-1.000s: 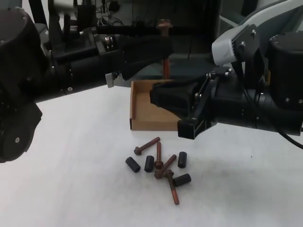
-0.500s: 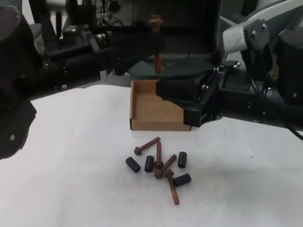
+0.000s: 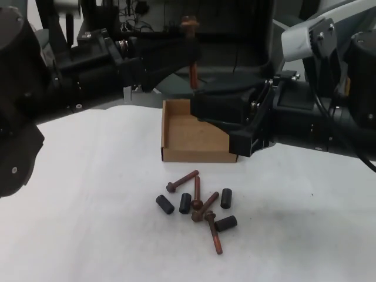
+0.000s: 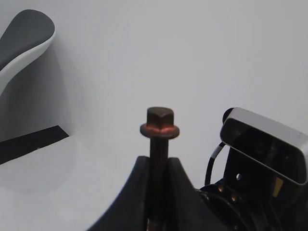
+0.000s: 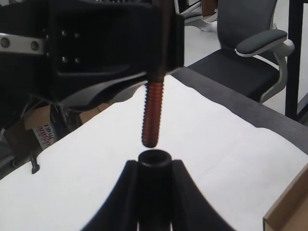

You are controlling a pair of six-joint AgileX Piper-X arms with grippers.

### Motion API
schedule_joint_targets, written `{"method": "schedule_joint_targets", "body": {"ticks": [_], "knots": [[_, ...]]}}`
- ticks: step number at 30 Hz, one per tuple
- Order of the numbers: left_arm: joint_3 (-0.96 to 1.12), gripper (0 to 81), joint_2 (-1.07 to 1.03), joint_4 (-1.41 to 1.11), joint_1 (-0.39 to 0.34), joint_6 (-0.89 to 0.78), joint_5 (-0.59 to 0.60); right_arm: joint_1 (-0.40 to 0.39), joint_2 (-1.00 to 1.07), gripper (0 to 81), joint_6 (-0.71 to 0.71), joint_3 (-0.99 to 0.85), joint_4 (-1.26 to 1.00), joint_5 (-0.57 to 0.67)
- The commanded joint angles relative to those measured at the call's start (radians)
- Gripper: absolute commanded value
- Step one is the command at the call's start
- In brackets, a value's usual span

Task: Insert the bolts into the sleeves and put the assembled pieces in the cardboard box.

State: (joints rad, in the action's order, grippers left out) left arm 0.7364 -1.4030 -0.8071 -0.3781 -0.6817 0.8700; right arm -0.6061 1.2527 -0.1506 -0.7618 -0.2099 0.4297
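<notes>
My left gripper is shut on a rusty bolt, held upright with its hexagonal head on top; in the high view that bolt hangs above the cardboard box. My right gripper is shut on a black sleeve, bore facing up, directly under the bolt's threaded tip with a small gap between them. On the white bench lie several loose bolts and several black sleeves in a cluster in front of the box.
The open cardboard box sits at the back middle of the white bench. Free bench lies left and right of the loose parts. An office chair stands beyond the bench edge in the right wrist view.
The left arm has carried the bolt slightly left. The right gripper with its sleeve has risen slightly beneath the bolt's tip.
</notes>
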Motion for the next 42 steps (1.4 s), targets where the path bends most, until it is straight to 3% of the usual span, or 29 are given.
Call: {"method": "schedule_joint_targets", "body": {"ticks": [1, 8, 30, 42], "knots": [[0.002, 1.7, 0.002, -0.042, -0.003, 0.039, 0.009, -0.002, -0.013, 0.6, -0.006, -0.009, -0.032, 0.01], [0.002, 1.7, 0.002, -0.042, -0.033, 0.039, 0.013, -0.007, -0.013, 0.6, -0.006, -0.009, -0.066, 0.027], [0.002, 1.7, 0.002, -0.003, -0.031, 0.108, 0.022, -0.005, -0.013, 0.6, -0.006, -0.009, -0.072, -0.025], [0.002, 1.7, 0.002, 0.018, -0.031, 0.113, -0.055, 0.026, -0.013, 0.6, -0.016, -0.009, -0.072, -0.073]]}}
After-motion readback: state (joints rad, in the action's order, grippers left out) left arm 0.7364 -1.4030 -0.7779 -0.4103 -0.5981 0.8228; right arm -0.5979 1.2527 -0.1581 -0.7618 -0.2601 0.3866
